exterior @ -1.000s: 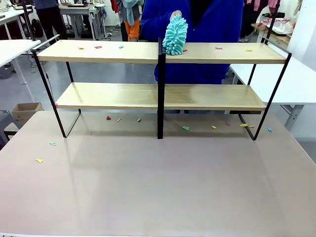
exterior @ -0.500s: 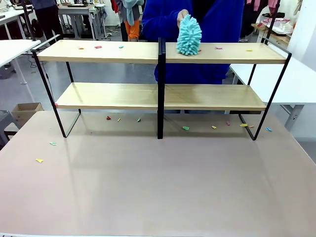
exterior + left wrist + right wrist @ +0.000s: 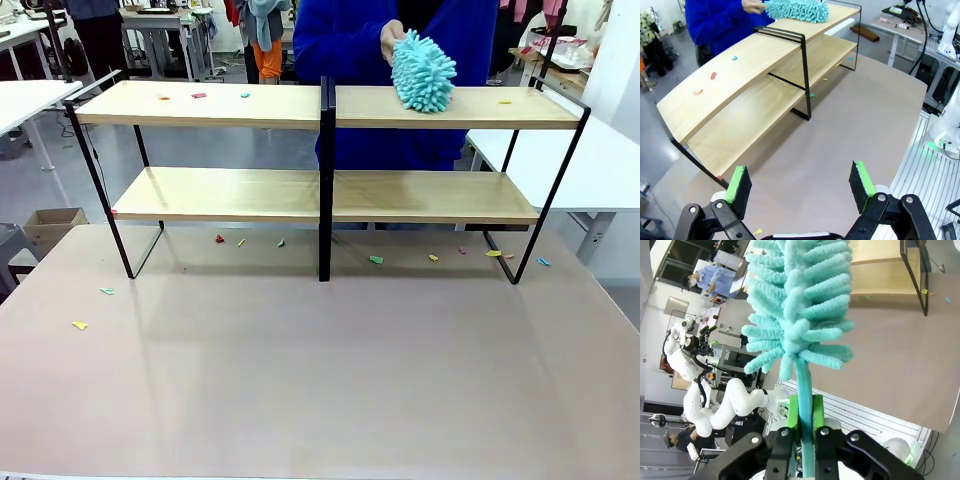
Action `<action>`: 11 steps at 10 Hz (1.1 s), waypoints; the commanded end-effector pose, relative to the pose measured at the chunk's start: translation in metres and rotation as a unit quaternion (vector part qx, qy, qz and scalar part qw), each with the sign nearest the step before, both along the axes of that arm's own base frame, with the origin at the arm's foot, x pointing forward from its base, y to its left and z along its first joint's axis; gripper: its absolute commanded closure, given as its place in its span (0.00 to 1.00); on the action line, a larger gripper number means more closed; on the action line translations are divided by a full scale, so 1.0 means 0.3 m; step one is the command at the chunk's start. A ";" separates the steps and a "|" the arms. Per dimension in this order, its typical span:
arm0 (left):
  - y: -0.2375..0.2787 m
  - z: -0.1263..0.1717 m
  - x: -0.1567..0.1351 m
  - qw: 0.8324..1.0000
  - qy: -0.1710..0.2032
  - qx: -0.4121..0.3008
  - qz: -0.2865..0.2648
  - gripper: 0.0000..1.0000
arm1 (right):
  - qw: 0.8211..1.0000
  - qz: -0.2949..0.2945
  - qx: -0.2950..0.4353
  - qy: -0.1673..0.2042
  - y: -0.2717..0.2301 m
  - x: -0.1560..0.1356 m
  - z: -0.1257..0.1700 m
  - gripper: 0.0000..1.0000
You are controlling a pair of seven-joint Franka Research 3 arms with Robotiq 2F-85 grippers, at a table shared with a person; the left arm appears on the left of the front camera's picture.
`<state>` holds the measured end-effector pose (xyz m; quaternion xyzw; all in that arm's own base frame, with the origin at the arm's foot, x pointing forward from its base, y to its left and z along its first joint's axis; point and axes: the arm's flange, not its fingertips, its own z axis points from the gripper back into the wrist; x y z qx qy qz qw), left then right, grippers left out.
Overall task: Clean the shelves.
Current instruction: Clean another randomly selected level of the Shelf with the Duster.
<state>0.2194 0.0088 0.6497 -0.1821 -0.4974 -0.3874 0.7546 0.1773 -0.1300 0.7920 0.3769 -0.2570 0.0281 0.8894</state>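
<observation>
Shelves (image 3: 250,105): standing on the far half of the bench (image 3: 320,380), wide two-tier rack, two light-wood boards in a thin black frame, black centre post (image 3: 325,180) upright at mid-length. The lower board appears bare but for a small red scrap at its left end.

Top board, left half: three small coloured paper scraps (image 3: 198,96) lying on it. Right half: one further scrap near the right end.

Bench: more scraps (image 3: 376,259) lie scattered beneath and just in front of the rack; two more sit near the left edge, well apart from the frame.

Person: at the far side in a blue top. The person's hand (image 3: 390,40) holds a fluffy teal duster, the person's duster (image 3: 423,72), its head resting on the right half of the top board, just right of the centre post.

Left hand (image 3: 800,182): released, green pads (image 3: 738,185) spread wide, nothing between them. It hangs above the bare bench, facing the rack's left end at an angle.

Right hand (image 3: 805,415): clenched on the thin teal handle of a second fluffy duster, the robot's duster (image 3: 800,305). The handle runs up between the green pads and the head stands clear above the fingertips. In this view the rack's end frame shows in the upper right corner, well apart from the duster head; no contact with either board
</observation>
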 end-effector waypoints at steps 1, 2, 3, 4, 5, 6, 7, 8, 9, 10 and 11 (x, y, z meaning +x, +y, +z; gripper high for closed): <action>0.000 0.000 0.003 1.000 0.001 -0.001 -0.001 0.00 | 1.000 0.007 0.006 -0.010 -0.002 -0.001 0.009 0.88; 0.000 0.000 0.003 1.000 0.001 -0.001 -0.001 0.00 | 1.000 0.007 0.006 -0.010 -0.002 -0.001 0.009 0.88; 0.000 0.000 0.003 1.000 0.001 -0.001 -0.001 0.00 | 1.000 0.007 0.006 -0.010 -0.002 -0.001 0.009 0.88; 0.000 0.000 0.003 1.000 0.001 -0.001 -0.001 0.00 | 1.000 0.007 0.006 -0.010 -0.002 -0.001 0.009 0.88; 0.000 0.000 0.003 1.000 0.001 -0.001 -0.001 0.00 | 1.000 0.007 0.006 -0.010 -0.002 -0.001 0.009 0.88; 0.000 0.000 0.003 1.000 0.001 -0.001 -0.001 0.00 | 1.000 0.000 0.000 0.001 -0.001 0.002 -0.001 0.88; 0.000 0.000 0.003 1.000 0.001 -0.001 -0.001 0.00 | 0.993 0.104 -0.050 0.007 0.126 -0.046 -0.069 0.88; 0.000 0.000 0.003 1.000 0.001 -0.001 -0.001 0.00 | 0.978 0.196 -0.065 0.013 0.185 -0.102 -0.133 0.88; 0.000 0.000 0.003 1.000 0.001 -0.001 -0.001 0.00 | 0.953 0.289 -0.086 0.033 0.231 -0.162 -0.198 0.88; 0.000 0.000 0.003 1.000 0.001 -0.001 -0.001 0.00 | 0.933 0.334 -0.127 0.034 0.260 -0.228 -0.251 0.88; 0.000 0.000 0.003 1.000 0.001 -0.001 -0.001 0.00 | 0.898 0.400 -0.179 0.038 0.295 -0.300 -0.306 0.88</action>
